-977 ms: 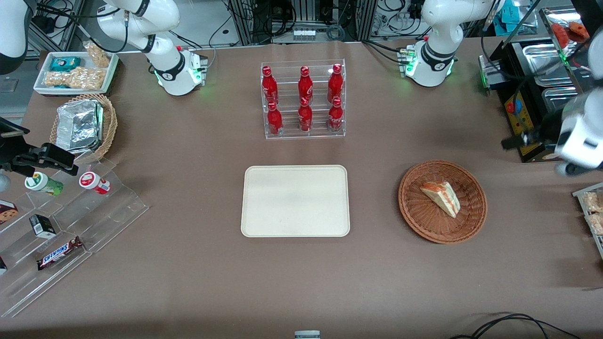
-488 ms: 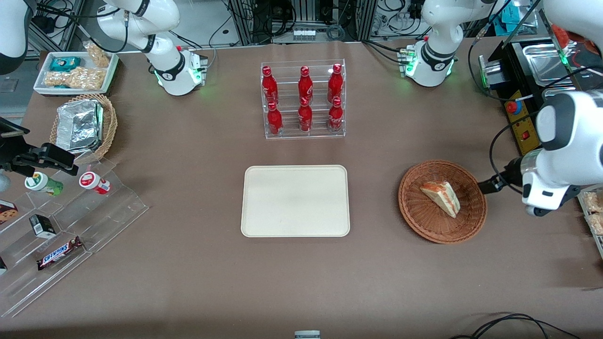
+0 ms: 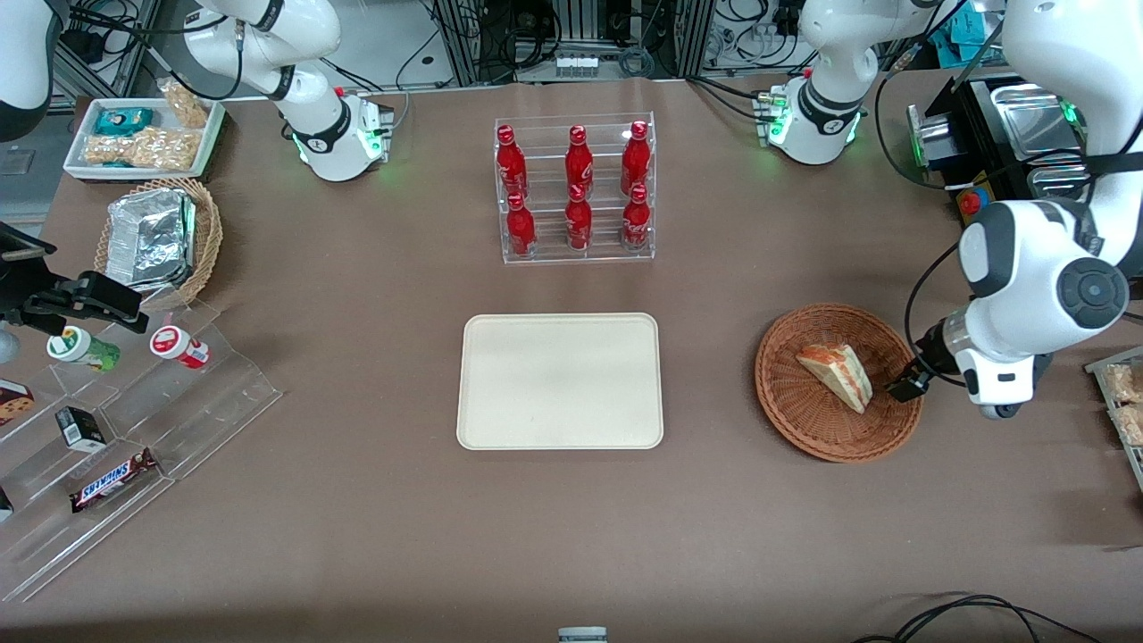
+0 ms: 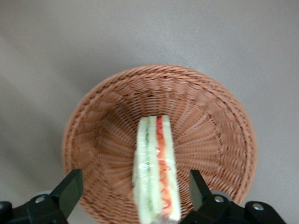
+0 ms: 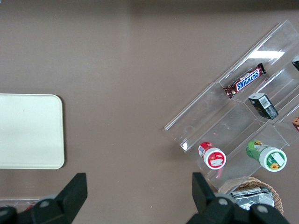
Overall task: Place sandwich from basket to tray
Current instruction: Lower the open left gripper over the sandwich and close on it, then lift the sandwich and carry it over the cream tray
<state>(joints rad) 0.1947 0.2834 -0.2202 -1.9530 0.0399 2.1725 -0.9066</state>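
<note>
Front view: gripper (image 3: 904,386) has swung in over the basket (image 3: 804,429) rim | fingers apart, still above and right of the sandwich (image 4: 155,173) | tray (image 3: 500,420) bare | descent and grasp next.

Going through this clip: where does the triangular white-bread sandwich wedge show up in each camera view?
Front view: the triangular white-bread sandwich wedge lies in the round reddish-brown wicker basket, beside the open gripper.
Left wrist view: sandwich in the basket, beyond the gripper's fingers.
Right wrist view: not in it.
Shared landmark: the basket.
</note>
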